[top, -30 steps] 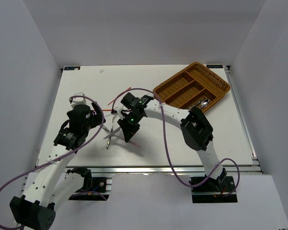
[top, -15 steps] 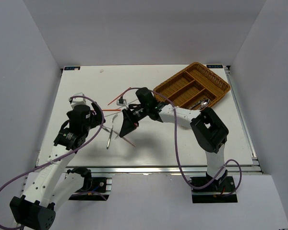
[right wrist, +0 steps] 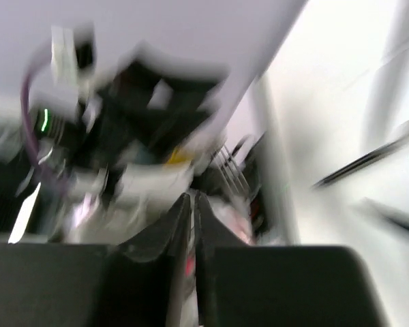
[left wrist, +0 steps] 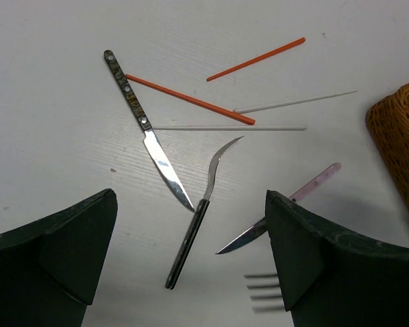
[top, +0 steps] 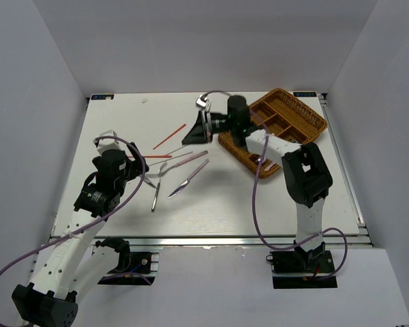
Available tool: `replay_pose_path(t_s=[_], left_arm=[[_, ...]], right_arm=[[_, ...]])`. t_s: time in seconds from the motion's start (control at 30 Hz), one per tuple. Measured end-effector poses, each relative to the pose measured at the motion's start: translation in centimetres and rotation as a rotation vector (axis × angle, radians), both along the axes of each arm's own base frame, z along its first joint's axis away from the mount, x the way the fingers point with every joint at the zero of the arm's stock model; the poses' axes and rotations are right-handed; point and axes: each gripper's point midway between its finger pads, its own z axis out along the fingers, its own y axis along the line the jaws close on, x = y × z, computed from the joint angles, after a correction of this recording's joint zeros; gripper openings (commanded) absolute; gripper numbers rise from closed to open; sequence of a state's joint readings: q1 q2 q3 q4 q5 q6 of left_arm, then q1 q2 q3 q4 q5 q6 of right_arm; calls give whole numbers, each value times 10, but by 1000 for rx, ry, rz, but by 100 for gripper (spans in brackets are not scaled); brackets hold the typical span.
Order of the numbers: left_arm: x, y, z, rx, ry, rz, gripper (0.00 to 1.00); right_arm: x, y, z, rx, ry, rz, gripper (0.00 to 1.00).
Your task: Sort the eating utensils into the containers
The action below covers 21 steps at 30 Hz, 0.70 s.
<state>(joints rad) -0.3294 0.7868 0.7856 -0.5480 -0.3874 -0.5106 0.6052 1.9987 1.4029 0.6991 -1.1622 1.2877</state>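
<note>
right gripper [top: 196, 129] is up off the bench [top: 259, 197], just beside the left end of the wicker tray [top: 307, 109] and not over any compartment. right wrist view is badly smeared. fingers [right wrist: 170, 228] read as pressed together, with a pinkish sliver and tines showing past the tips, so i take it as empty.

left gripper [left wrist: 191, 225] hangs wide apart and empty over the loose pile: dark-handled knife [left wrist: 144, 122], dark-handled curved piece [left wrist: 191, 235], pink-handled knife [left wrist: 313, 184], red chopsticks [left wrist: 191, 100], pale chopsticks [left wrist: 228, 127], the pink-handled fork's tines [left wrist: 262, 293].

risks, my read:
- next thin handle in a two-finger pinch: it can pivot or slip if the swing is fast.
- releasing a utensil from here would land it on the bench or the rim; it needs to be over a slot first.
- tines could snag the weave if it goes in at an angle.
- left side: the knife tip and the curved piece sit nearly touching, so closing there could grab both or flick one away.
</note>
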Motion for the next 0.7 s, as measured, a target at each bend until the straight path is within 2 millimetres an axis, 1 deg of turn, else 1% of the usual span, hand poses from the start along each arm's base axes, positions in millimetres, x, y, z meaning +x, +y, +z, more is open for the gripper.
replay_pose_path(t_s=[0.03, 0.07, 0.13, 0.17, 0.23, 0.27, 0.3, 0.37, 0.43, 0.5, 0.53, 0.57, 0.6, 0.63, 0.67, 0.7], left_arm=[[-1, 1, -2, 4, 8, 0, 98], [-2, 1, -4, 9, 17, 2, 98], [-3, 2, -7, 15, 30, 5, 98], [-3, 3, -8, 18, 33, 7, 98], [-3, 4, -8, 22, 34, 14, 98], [-3, 5, -8, 23, 33, 16, 98], [-3, 5, -8, 24, 32, 18, 98], [-3, 6, -8, 26, 32, 21, 98], [-3, 6, -7, 27, 31, 24, 98], [-3, 7, -8, 31, 33, 29, 98], [-3, 8, -8, 32, 33, 31, 98], [-4, 8, -8, 33, 34, 32, 98], [-4, 8, -9, 35, 36, 34, 98], [-4, 9, -9, 37, 38, 36, 98], [-4, 9, -9, 38, 39, 37, 98], [-4, 9, -9, 38, 39, 37, 98]], right_arm=[[21, -1, 1, -25, -24, -73, 0], [50, -3, 4, -63, -55, -178, 0], [91, -13, 8, -143, -113, -343, 0], [109, -21, 8, -191, -136, -425, 0], [139, -48, -1, -312, -168, -586, 0], [148, -62, -14, -393, -170, -650, 0], [156, -77, -18, -434, -174, -699, 0], [167, -105, -39, -538, -167, -775, 0], [169, -127, -64, -641, -150, -810, 0], [165, -141, -87, -741, -156, -820, 0], [161, -143, -96, -789, -169, -816, 8], [156, -144, -102, -830, -182, -811, 36], [151, -143, -107, -877, -205, -808, 57], [145, -141, -110, -916, -231, -806, 74], [139, -139, -113, -962, -279, -808, 84], [130, -136, -114, -1002, -328, -809, 85]])
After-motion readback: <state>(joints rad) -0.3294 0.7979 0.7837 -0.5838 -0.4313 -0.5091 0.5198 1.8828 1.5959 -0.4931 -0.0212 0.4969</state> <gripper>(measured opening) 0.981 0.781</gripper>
